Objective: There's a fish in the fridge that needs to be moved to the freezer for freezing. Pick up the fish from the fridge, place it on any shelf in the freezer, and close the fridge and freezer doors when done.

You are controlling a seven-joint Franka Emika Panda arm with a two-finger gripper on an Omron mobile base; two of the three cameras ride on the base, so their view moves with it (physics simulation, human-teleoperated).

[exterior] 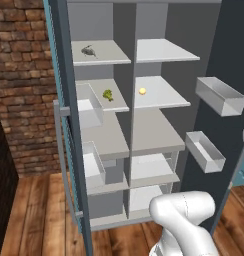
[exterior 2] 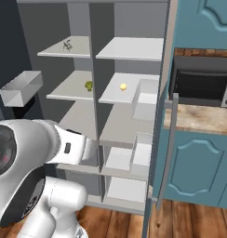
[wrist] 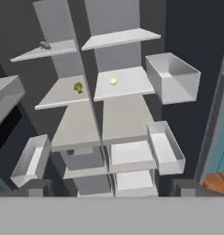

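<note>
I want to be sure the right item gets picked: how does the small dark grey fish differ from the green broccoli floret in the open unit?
The small dark grey fish is slender, with a thin tail; the green broccoli floret is rounder and bright green. The fish lies on the top shelf, the broccoli one shelf lower. Both sit in the same left-hand compartment, each alone on its pale grey shelf.

Fish (exterior: pixel 88 51) tiny, details indistinct
</note>
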